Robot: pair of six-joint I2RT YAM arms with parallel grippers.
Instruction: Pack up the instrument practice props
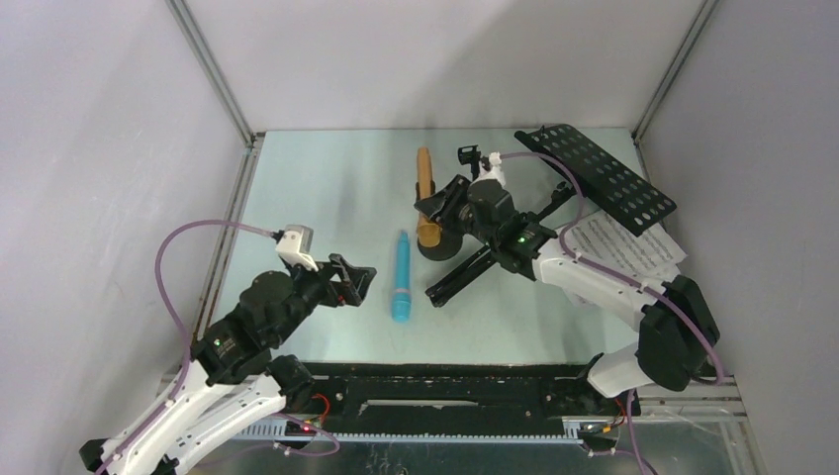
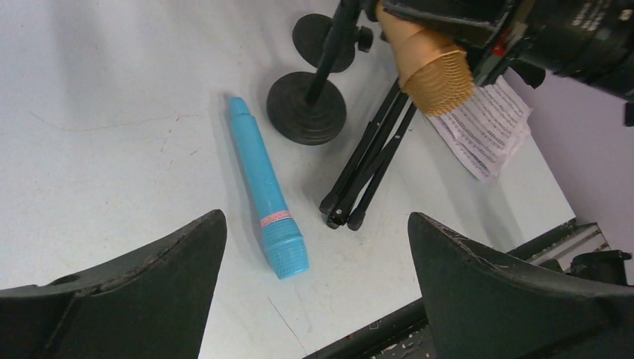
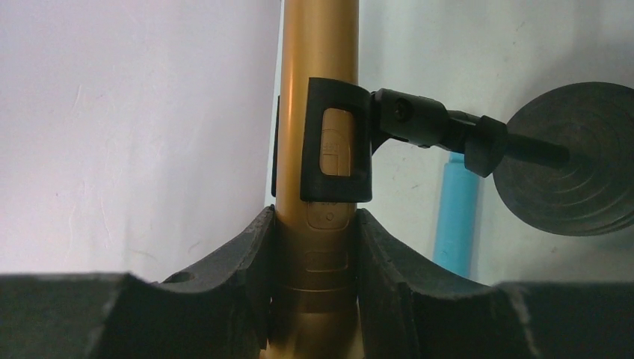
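Two mics. Tan microphone (image 3: 318,67) centre of top view, gold mesh head, seated in black clip holder (image 3: 336,142), body pinched between part-closed right gripper (image 3: 314,224) jaws. Light-blue microphone (image 1: 402,277) flat on table (image 1: 326,198) lower left of it, pink band print unreadable. Sheet music (image 1: 623,247) at right, staves illegible. Left gripper (image 2: 315,218) lower left, spread wide, empty.

Table (image 1: 297,188) pale green, lightly scuffed; grey walls (image 1: 89,139) on three sides; metal posts (image 1: 210,71) at rear corners; black rail (image 1: 475,384) along near edge.
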